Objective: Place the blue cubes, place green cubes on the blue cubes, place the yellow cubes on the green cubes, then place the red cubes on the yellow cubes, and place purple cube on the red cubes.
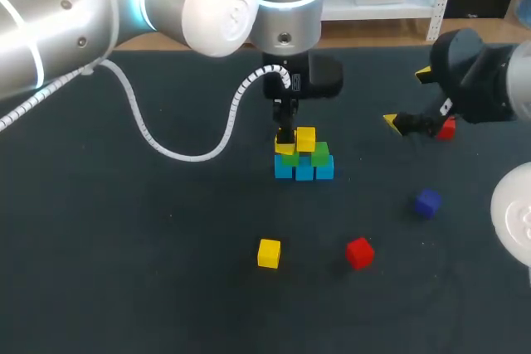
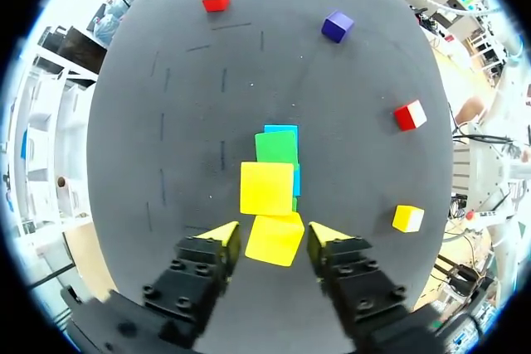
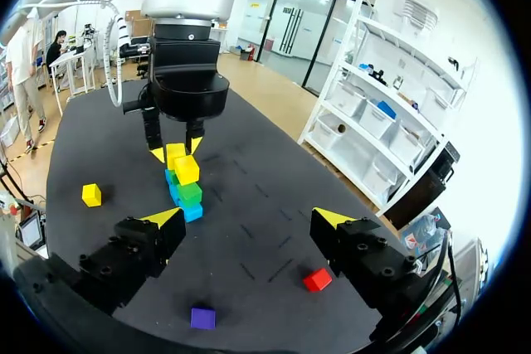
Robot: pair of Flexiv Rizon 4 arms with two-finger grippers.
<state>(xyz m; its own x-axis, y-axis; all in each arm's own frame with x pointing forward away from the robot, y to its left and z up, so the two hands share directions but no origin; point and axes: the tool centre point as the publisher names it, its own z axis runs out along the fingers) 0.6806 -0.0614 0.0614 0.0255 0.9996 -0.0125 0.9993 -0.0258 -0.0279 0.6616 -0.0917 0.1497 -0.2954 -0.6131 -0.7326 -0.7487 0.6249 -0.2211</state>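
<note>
Now | L hand (image 2: 274,234) astride yellow cube (image 2: 272,242), grip unclear | R hand (image 3: 249,218) open, clear of stack (image 3: 187,191)

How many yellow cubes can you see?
3. One yellow cube lies loose on the table, one tops the stack, one sits beside it at the left end effector. None seems hidden.

The worktop (image 1: 99,271) has a matt, dark, cloth-like cover, the yellow cube (image 1: 269,253) looks like smooth plastic, and the left arm (image 1: 58,31) is glossy silver.
</note>
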